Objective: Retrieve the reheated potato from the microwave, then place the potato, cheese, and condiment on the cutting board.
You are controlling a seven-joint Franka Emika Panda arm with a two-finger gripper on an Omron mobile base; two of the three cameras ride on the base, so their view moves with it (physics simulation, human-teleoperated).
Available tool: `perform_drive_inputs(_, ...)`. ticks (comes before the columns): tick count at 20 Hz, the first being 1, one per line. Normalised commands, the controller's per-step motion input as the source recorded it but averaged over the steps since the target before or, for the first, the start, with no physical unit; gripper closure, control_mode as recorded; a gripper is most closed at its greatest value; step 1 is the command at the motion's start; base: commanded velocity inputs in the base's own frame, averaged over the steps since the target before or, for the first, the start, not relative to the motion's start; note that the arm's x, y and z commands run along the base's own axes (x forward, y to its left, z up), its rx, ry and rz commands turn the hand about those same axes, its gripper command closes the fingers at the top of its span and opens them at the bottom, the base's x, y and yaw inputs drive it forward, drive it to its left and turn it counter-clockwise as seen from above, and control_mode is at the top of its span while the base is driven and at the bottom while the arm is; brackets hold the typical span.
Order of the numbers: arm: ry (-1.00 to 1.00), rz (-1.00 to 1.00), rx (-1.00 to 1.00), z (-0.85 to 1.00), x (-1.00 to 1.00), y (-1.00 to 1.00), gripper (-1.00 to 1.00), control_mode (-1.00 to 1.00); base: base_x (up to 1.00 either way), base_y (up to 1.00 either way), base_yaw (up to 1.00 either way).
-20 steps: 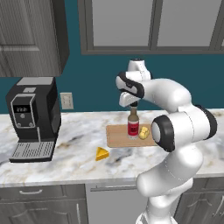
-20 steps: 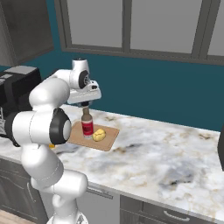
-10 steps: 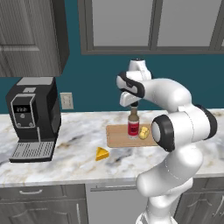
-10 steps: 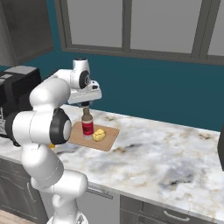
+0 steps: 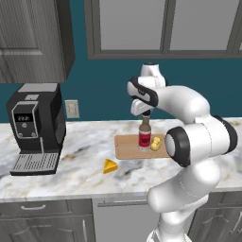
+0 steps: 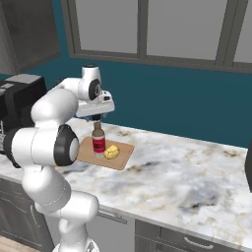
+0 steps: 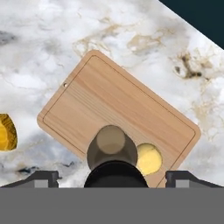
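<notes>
Potato (image 5: 156,143) and bottle (image 5: 144,136) stand on the board (image 5: 127,147); cheese (image 5: 110,166) remains on the surface at 8 o'clock. End effector (image 7: 112,178) spread above the cap.

Kitchen: marble counter (image 5: 85,142), coffee machine (image 5: 35,127).

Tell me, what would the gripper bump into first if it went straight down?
Most likely the bottle. The gripper points down right above its cap, fingers spread on either side. The bottle stands on the board, beside the potato.
</notes>
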Motion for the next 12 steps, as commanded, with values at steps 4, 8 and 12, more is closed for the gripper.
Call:
perform_drive_inputs(4, -0.05, 0.0, 0.0, 0.23, 0.0, 0.0, -1.0, -1.0, 0.0, 0.0, 0.0)
perform_drive_inputs(8, -0.03, 0.0, 0.0, 0.28, -0.06, 0.0, -1.0, -1.0, 0.0, 0.0, 0.0)
perform_drive_inputs(12, 0.0, -0.06, 0.0, 0.1, -0.33, 0.0, -1.0, -1.0, 0.0, 0.0, 0.0)
